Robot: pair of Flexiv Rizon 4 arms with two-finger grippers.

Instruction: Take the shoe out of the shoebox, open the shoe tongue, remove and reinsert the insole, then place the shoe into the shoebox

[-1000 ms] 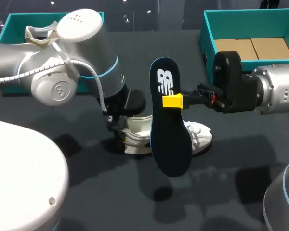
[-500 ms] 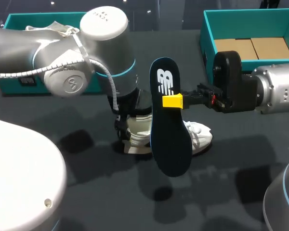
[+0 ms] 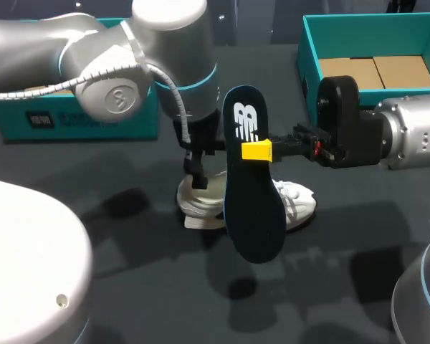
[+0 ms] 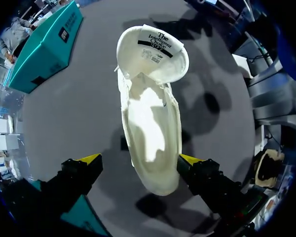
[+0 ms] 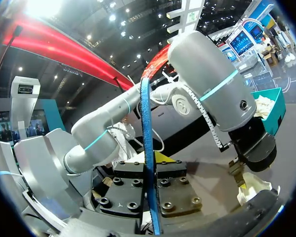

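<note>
**Head view.** The left arm point(image 3: 107, 64) is entering from the left and reaching past the near side of the left shoebox point(image 3: 79, 120), a teal box standing at the far left of the table point(image 3: 150, 287). The left gripper point(image 3: 198, 177) is hanging directly above the heel end of the shoe point(image 3: 295, 201). The shoe is white and is lying on the table near the middle, outside both boxes, with its toe pointing right. The right arm point(image 3: 408, 140) is entering from the right. The right gripper point(image 3: 258, 150) is clamping the insole point(image 3: 252, 208) by its edge. The insole is dark with a white logo, and it is hanging nearly upright in the air, in front of the shoe and clear of the table. The right shoebox point(image 3: 312, 50), teal with a brown cardboard floor, is standing at the far right.

**Left wrist view.** The shoe is lying below the left gripper with its mouth facing up and its tongue point(image 4: 153, 47) folded out ahead. The fingers point(image 4: 90, 159) are standing spread wide, one on each side of the heel. The left one is well apart from the shoe and the right one is just beside it, so nothing is being gripped.

**Right wrist view.** The insole is showing edge-on as a thin blue line running up between the right fingers, which are pressing it from both sides. Beyond it, the left arm is bending down over the shoe.
</note>
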